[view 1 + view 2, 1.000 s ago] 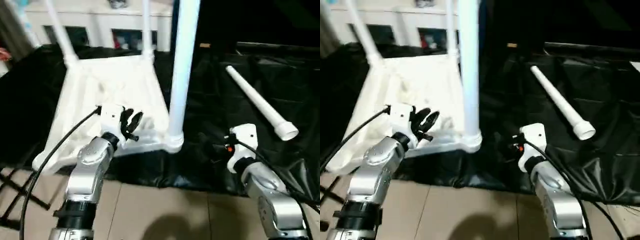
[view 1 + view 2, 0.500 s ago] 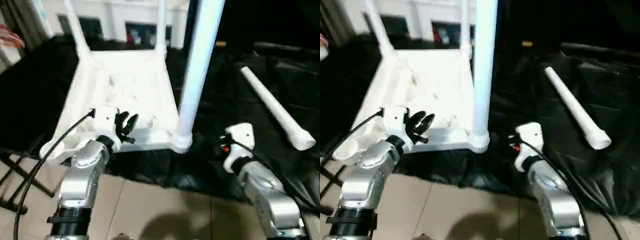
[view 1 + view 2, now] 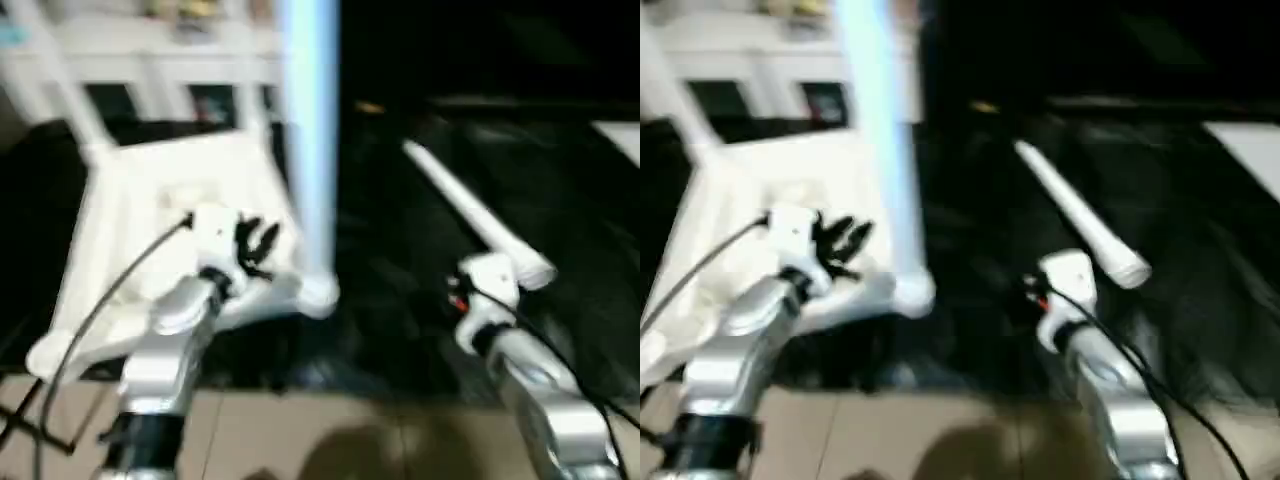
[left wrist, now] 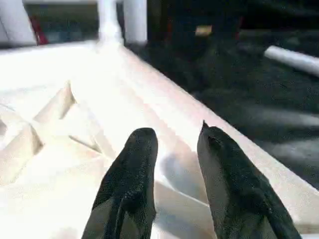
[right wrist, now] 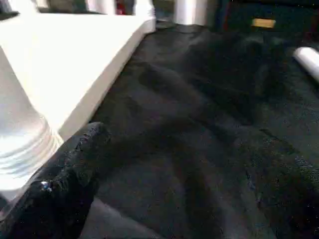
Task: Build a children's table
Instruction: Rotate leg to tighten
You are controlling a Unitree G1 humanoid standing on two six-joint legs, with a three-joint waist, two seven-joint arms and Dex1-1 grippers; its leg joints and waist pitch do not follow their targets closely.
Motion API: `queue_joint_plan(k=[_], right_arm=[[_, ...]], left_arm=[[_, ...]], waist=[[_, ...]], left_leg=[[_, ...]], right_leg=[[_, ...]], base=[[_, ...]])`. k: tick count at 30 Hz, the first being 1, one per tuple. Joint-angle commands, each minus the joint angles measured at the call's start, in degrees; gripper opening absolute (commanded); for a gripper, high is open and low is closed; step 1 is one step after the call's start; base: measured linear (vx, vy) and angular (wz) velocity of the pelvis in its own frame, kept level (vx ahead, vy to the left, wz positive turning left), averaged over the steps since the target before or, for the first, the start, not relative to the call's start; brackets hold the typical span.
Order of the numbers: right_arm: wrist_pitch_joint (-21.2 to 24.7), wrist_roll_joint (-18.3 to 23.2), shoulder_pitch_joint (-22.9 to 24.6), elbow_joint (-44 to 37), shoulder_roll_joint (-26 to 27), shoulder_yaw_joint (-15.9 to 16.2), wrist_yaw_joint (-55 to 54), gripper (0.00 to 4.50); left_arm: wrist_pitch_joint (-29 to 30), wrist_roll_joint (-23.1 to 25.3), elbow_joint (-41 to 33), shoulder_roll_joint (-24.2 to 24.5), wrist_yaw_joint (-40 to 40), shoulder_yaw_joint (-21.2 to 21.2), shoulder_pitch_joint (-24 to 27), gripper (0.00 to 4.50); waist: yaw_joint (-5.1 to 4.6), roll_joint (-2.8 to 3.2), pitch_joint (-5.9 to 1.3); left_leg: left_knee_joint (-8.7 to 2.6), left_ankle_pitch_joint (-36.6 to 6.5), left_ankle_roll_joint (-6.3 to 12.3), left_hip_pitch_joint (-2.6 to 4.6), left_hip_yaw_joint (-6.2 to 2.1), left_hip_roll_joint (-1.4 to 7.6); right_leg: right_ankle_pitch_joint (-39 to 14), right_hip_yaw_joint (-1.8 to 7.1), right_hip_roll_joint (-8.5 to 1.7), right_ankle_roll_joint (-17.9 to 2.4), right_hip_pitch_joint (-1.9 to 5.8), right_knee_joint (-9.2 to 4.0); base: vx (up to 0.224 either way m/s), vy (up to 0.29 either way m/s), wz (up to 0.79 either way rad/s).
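The children's table lies upside down, its white top (image 3: 150, 220) ribbed side up on a black cloth. Three legs stand in its corner sockets, the nearest one (image 3: 310, 150) at the near right corner. A loose leg (image 3: 470, 210) lies on the cloth to the right, its wide end toward me. My left gripper (image 3: 255, 240) hovers over the ribbed underside near the front rim. Its jaws (image 4: 174, 133) stand apart with nothing between them. My right gripper (image 3: 440, 290) is open low over the cloth between the nearest leg's base and the loose leg. One finger (image 5: 75, 164) lies beside that base (image 5: 20, 144).
Black cloth (image 3: 560, 180) covers the work area to the right and back. A white glass-door cabinet (image 3: 150, 60) stands behind the table. Tan floor (image 3: 330, 440) lies near me, with a dark metal frame (image 3: 20, 420) at the lower left. A black cable (image 3: 110, 300) runs along my left arm.
The whole picture has swung and blurred, so the camera has moved. Both grippers keep the same opening. The loose leg's wide end now shows closer to my right wrist.
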Motion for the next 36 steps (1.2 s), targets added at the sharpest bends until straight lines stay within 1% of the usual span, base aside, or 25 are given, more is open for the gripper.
queue_joint_plan(k=[1,2,4,5,7,11,13,15,16,17,20,22,24,25,26,27,28,29,30,31,32,33,34,35,36], right_arm=[[-0.23,-0.31,0.78,-0.04,-1.42,-1.12,0.28,4.41],[-0.23,-0.31,0.77,-0.04,-1.42,-1.11,0.28,4.41],[-0.52,-0.17,0.74,0.12,-1.64,-1.05,0.69,4.41],[-0.62,-0.15,0.80,0.10,-1.71,-0.95,0.89,4.41],[-0.76,-0.17,0.90,0.10,-1.76,-0.81,1.07,4.41],[-1.43,-0.43,0.28,1.76,-2.02,-0.73,1.36,4.41],[-1.45,-0.35,0.13,1.87,-2.12,-0.78,1.38,4.41],[-1.46,-0.24,-0.08,1.96,-2.21,-0.92,1.31,4.41],[-1.51,-0.30,-0.15,2.00,-2.22,-0.98,1.28,4.41],[-1.55,-0.65,-0.19,2.09,-2.39,-0.84,1.27,4.41],[-1.81,-1.07,0.01,2.27,-2.55,-0.72,1.31,4.41],[-1.69,-0.57,0.13,2.33,-2.42,-1.32,1.12,4.41],[-1.67,-0.31,0.02,2.39,-2.51,-1.73,0.96,4.41],[-1.77,-0.54,-0.06,2.38,-2.62,-1.87,0.66,4.41],[-1.68,-0.82,-0.36,2.62,-2.62,-2.38,-0.12,4.41],[-1.30,-1.03,-0.92,3.20,-2.45,-3.39,-1.45,4.41],[-1.89,-1.43,-1.26,3.50,-2.67,-3.65,-1.80,4.41],[-2.39,-1.81,-1.46,3.61,-2.94,-3.67,-1.91,4.41],[-2.80,-2.33,-1.55,3.60,-3.25,-3.52,-1.88,4.41],[-2.87,-2.68,-1.75,3.76,-3.53,-3.90,-2.22,4.41],[-2.87,-2.69,-1.76,3.77,-3.54,-3.92,-2.24,4.41],[-2.76,-2.34,-1.94,3.99,-3.42,-4.71,-2.68,4.41],[-2.81,-2.15,-2.09,4.20,-3.24,-5.51,-3.40,4.41],[-2.47,-0.69,-2.43,4.69,-2.17,-7.65,-4.93,4.41],[-2.48,-0.52,-2.49,4.77,-2.03,-8.00,-5.24,4.41]], left_arm=[[-0.54,0.00,-0.80,-0.87,1.12,-0.71,-0.89,1.62],[-0.54,0.00,-0.80,-0.87,1.13,-0.71,-0.89,1.62],[-0.06,0.33,-1.04,-0.34,1.74,-0.65,-0.37,1.62],[0.20,0.18,-1.30,-0.15,1.50,-0.71,-0.14,1.62],[0.52,0.15,-2.09,0.38,0.79,-1.05,0.40,1.62],[1.20,-0.27,-2.49,1.08,-0.10,-0.96,0.73,1.62],[0.99,-0.11,-2.54,1.19,-0.10,-1.31,0.72,1.62],[0.67,0.18,-2.76,1.19,0.12,-1.81,0.76,1.62],[0.71,0.13,-2.89,1.17,0.31,-1.98,0.84,1.62],[1.39,0.23,-2.84,1.32,0.40,-2.28,0.84,1.62],[2.25,-1.34,-2.42,0.33,0.57,-1.32,0.45,1.62],[2.43,-1.06,-2.64,0.50,0.16,-1.75,0.43,1.62],[2.43,-0.45,-2.69,0.77,0.10,-2.25,0.49,1.62],[2.09,-0.46,-2.77,0.83,0.00,-2.39,0.64,1.62],[1.73,0.12,-2.94,1.00,0.38,-2.71,0.80,1.62],[1.53,1.45,-3.23,1.27,1.41,-3.22,0.93,1.62],[1.27,2.01,-3.55,1.52,1.46,-3.89,1.09,1.62],[0.84,3.08,-3.91,2.00,1.51,-4.83,1.26,1.62],[0.40,4.00,-4.27,2.35,1.61,-5.64,1.47,1.62],[0.14,4.70,-4.57,2.32,1.92,-6.24,1.78,1.62],[0.13,4.71,-4.58,2.31,1.93,-6.25,1.79,1.62],[0.29,4.58,-4.44,1.93,2.27,-6.10,1.83,1.62],[0.63,4.42,-4.18,1.61,2.66,-5.89,1.74,1.62],[1.11,3.75,-3.84,1.11,2.87,-5.51,1.46,1.62],[1.16,3.53,-3.81,1.01,2.83,-5.44,1.41,1.62]], waist=[[-2.37,-0.96,-4.32],[-1.11,-1.87,-3.12],[-2.05,-2.12,-2.90],[-2.36,-1.76,-2.88],[-3.33,-1.42,-2.47],[-2.40,-2.67,-2.34],[-0.83,-3.00,-2.29],[-1.65,-1.49,-2.23],[-2.60,-0.22,-3.08],[-3.06,0.17,-3.02],[-2.84,-0.51,-2.44],[-2.91,-1.45,-2.19],[-2.56,-2.25,-2.23],[-1.76,-2.37,-2.35],[-1.19,-3.09,-2.34],[-0.93,-2.86,-2.26],[-0.88,-3.13,-1.87],[-1.81,-0.54,-1.74],[-3.95,1.54,-2.32],[-4.93,2.30,-2.49],[-4.93,2.64,-2.11],[-5.28,2.44,-2.06],[-6.41,1.84,-2.51],[-5.78,1.29,-2.27],[-5.27,0.64,-2.26]], left_leg=[[-1.36,70.52,18.00,5.88,-6.25,5.86],[-2.27,40.54,10.51,1.02,-1.19,-0.24],[-4.52,2.93,4.83,0.84,0.89,1.06],[-5.67,-1.94,2.96,0.36,0.88,1.73],[-7.41,-14.65,-1.33,0.28,1.71,2.72],[-5.54,-14.89,3.89,0.15,4.32,3.39],[-2.47,-9.17,7.07,-0.53,3.74,4.82],[-7.11,-12.92,6.22,1.11,4.42,5.02],[-8.15,-16.40,4.57,3.28,4.33,5.09],[-8.87,-19.24,1.36,3.22,3.75,5.54],[-10.01,-32.88,-6.47,3.16,3.98,5.45],[-9.42,-34.33,-3.45,2.82,5.31,4.39],[-7.82,-28.76,1.43,1.73,6.18,3.82],[-6.18,-22.74,4.39,0.96,6.31,3.86],[-3.25,-18.04,6.61,0.09,5.16,4.52],[-2.98,-16.87,6.43,0.22,4.39,5.19],[-6.22,-17.86,8.63,-2.99,2.93,4.13],[-8.94,-21.58,7.24,-2.38,3.22,3.22],[-13.07,-28.92,3.17,0.11,1.16,1.67],[-11.34,-26.68,-6.18,2.84,-5.60,4.36],[-12.38,-29.73,-8.98,2.73,-8.58,5.68],[-13.32,-32.49,-10.06,3.13,-11.23,6.48],[-14.09,-32.81,-6.66,4.31,-16.09,7.50],[-13.63,-33.69,-5.44,4.81,-14.87,10.23],[-13.85,-34.52,-3.48,4.05,-14.36,9.87]], right_leg=[[23.92,4.17,-5.34,6.68,-3.19,-5.62],[25.37,2.46,-4.52,3.66,-1.38,-9.69],[7.84,1.69,-6.19,-3.65,0.01,-10.98],[4.84,1.25,-6.32,-5.47,0.78,-10.87],[-3.68,0.27,-5.86,-8.03,0.52,-11.73],[-19.99,2.52,-10.03,-7.64,-0.23,-15.08],[-26.94,5.44,-14.74,-5.98,-0.06,-16.77],[-22.39,1.05,-7.70,-7.43,-1.67,-14.24],[-11.21,-0.85,-3.95,-8.77,-2.59,-12.08],[-0.66,-1.30,-2.58,-8.84,-2.60,-10.76],[-1.37,-0.75,-4.13,-5.41,-2.55,-11.77],[-11.94,-0.48,-6.08,-3.60,-2.58,-13.63],[-21.09,0.54,-8.97,-0.95,-1.72,-15.47],[-24.72,2.33,-12.05,0.83,-1.15,-16.93],[-28.94,4.59,-16.29,2.31,-0.66,-18.25],[-31.21,4.74,-17.02,1.78,-0.88,-18.66],[-30.43,-1.42,-14.74,0.54,1.93,-17.88],[-29.41,-4.37,-10.53,-0.06,1.73,-16.05],[-15.84,-7.88,-1.72,-2.16,1.04,-8.93],[6.63,-5.00,-1.63,-4.69,-1.12,-6.33],[6.79,-4.60,-2.25,-5.56,-0.97,-5.89],[4.53,-4.08,-2.22,-6.26,-1.03,-5.20],[-1.41,-2.11,-2.14,-8.28,-1.07,-3.49],[-2.81,-0.06,-2.60,-9.06,-1.76,-2.76],[-2.14,0.58,-2.61,-8.65,-1.38,-1.79]], base=[[-0.140,0.151,-0.26],[-0.140,0.151,-0.26],[-0.136,0.105,0.08],[-0.097,0.058,0.08],[-0.055,-0.035,-0.11],[-0.057,-0.035,-0.03],[-0.018,0.043,0.00],[-0.033,0.094,0.00],[-0.030,0.105,0.04],[-0.030,0.105,0.04],[-0.038,0.096,0.06],[0.000,0.000,0.00],[0.000,0.000,0.00],[0.000,0.000,0.00],[0.000,0.000,0.00],[-0.037,0.091,-0.11],[-0.006,0.095,0.02],[-0.006,0.095,0.02],[0.033,0.087,0.35],[0.010,0.072,0.46],[0.010,0.072,0.46],[-0.027,-0.004,0.38],[-0.037,-0.052,0.38],[-0.037,-0.052,0.38],[-0.052,-0.101,0.38]])
